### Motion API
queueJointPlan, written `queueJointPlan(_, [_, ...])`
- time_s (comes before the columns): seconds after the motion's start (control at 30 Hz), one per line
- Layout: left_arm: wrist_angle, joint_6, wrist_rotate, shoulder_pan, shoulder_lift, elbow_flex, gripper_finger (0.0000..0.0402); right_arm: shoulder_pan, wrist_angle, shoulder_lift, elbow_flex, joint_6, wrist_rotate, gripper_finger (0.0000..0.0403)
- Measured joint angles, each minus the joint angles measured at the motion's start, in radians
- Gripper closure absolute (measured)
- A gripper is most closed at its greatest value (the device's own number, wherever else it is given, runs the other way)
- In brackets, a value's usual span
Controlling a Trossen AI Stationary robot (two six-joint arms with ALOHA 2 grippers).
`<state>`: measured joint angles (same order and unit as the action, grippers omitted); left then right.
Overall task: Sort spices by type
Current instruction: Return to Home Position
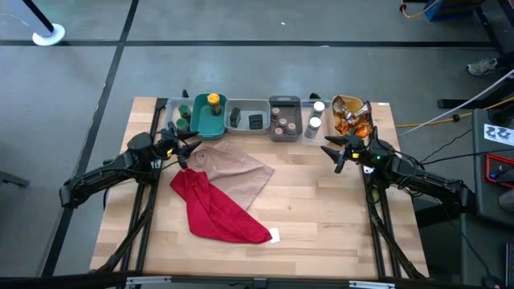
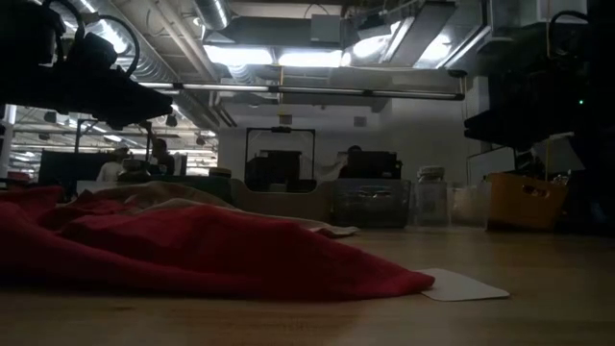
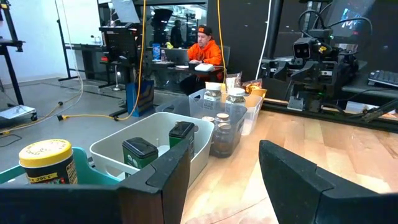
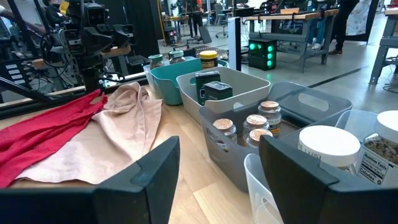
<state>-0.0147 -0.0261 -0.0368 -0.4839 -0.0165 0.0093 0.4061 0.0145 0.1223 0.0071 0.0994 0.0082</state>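
You have a pale wooden plank table (image 1: 321,209) in front of you; along its far edge six bins stand side by side: a pale bin of jars, a teal plastic bin (image 1: 210,125), a pale grey plastic bin (image 1: 247,102), a dark grey plastic bin (image 1: 285,102), a clear plastic bin (image 4: 256,180) and a yellow bin (image 2: 524,207); mid-table a crumpled tan cloth (image 1: 241,170) overlaps a rumpled red cloth (image 1: 217,213); a small white card (image 1: 275,235) touches the red cloth's near corner

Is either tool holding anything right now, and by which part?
Nothing is held. The left tool and the right tool are both open, and the gap between each one's fingers is empty.
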Motion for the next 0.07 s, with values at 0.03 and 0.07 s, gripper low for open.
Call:
queueJointPlan(0.03, [0.0, 0.0, 0.0, 0.0, 0.0, 0.0, 0.0222, 0.0, 0.0, 0.0, 0.0, 0.0, 0.0, 0.0182])
queueJointPlan(0.07, [0.0, 0.0, 0.0, 0.0, 0.0, 0.0, 0.0222, 0.0, 0.0, 0.0, 0.0, 0.0, 0.0, 0.0182])
